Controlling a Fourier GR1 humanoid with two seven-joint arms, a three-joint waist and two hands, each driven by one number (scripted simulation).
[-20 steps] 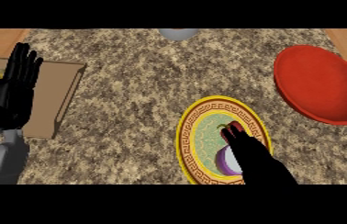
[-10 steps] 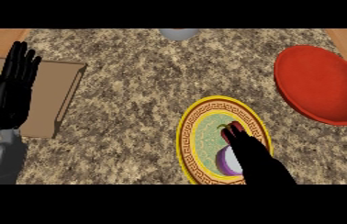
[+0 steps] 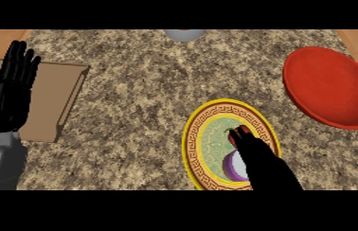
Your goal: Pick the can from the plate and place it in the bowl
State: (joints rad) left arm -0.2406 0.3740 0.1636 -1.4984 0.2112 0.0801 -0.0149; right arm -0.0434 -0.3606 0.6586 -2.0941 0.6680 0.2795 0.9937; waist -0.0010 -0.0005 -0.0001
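Note:
A round plate with a yellow patterned rim and a green centre sits on the counter at the lower middle. The can lies on it on its side: its purple body and white end show. My right hand comes in from the lower edge and lies over the can, fingers curled round it and hiding most of it. The red bowl stands at the right edge, apart from the plate. My left hand rests open at the left edge, fingers up.
A brown cutting board lies at the left, beside my left hand. A grey round object peeks in at the top edge. Speckled stone counter stretches between the board and the plate.
My right hand has closed a little tighter over the can, barely shifting. The plate, the bowl and my left hand have stayed put.

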